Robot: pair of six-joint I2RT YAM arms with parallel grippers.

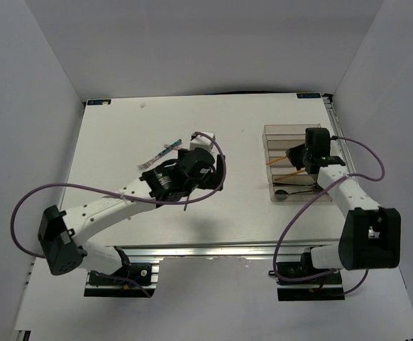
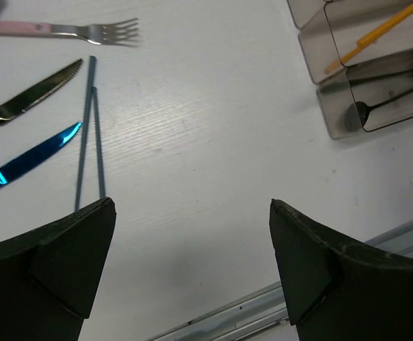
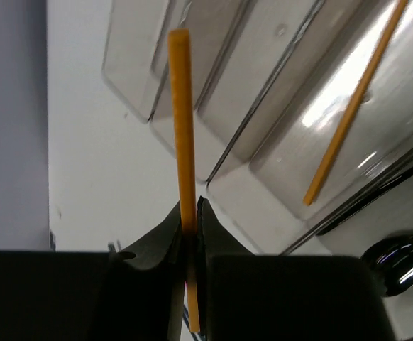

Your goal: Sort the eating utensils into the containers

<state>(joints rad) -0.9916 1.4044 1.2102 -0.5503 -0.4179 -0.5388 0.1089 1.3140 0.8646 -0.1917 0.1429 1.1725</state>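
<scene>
Over tray (image 3: 135, 78) | right gripper (image 3: 190, 217) clamped on orange chopstick (image 3: 182, 121) | mate chopstick (image 3: 352, 106) lies in one compartment | step: delivering second stick | next: align along same compartment, lower, release | left gripper (image 2: 192, 206) wide open, empty, over table (image 2: 213, 106)
</scene>
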